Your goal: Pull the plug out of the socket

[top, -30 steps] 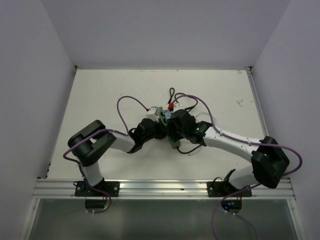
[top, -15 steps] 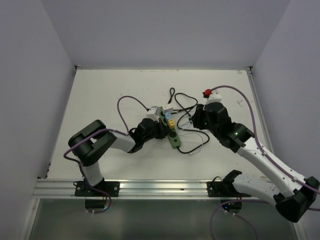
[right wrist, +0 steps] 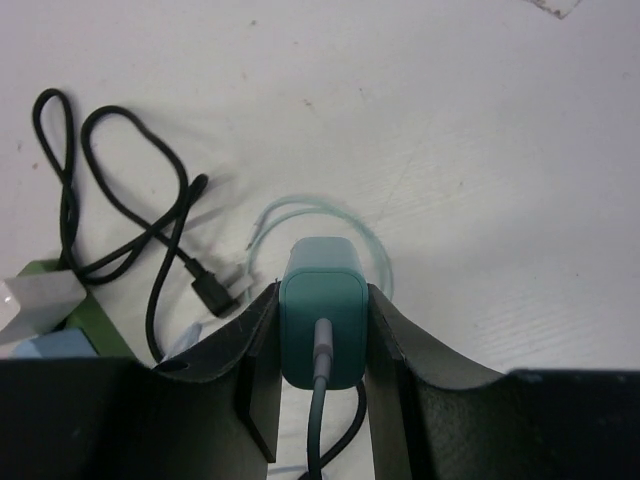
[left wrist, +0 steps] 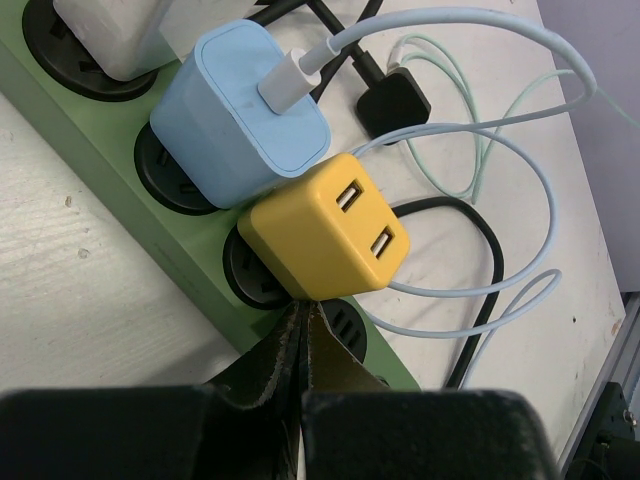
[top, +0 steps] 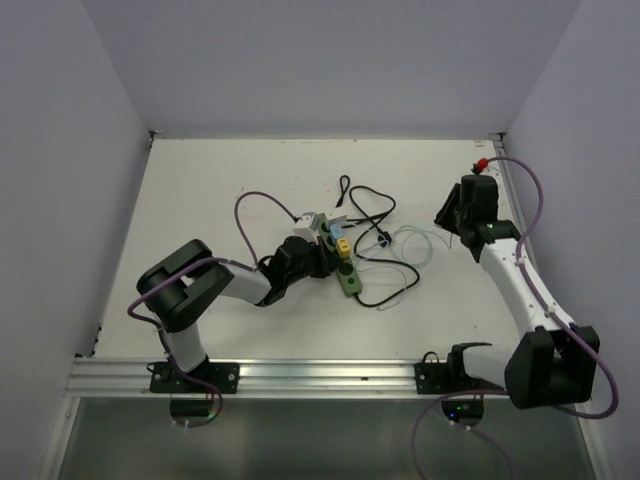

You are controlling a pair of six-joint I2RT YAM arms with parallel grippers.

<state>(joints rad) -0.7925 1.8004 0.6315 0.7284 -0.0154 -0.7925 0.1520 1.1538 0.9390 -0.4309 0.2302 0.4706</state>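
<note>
Currently socket (top: 348, 280) lies mid-table, long axis diagonal from far-left to near-right, outlets up. Blue charger (left wrist: 240, 125) & yellow charger (left wrist: 325, 240) sit plugged in. Left gripper (left wrist: 305, 325): jaws closed together, tips on strip just near of yellow unit. Teal plug (right wrist: 322, 335) is out of socket, well to its right, clamped in right gripper (right wrist: 322, 300).
</note>
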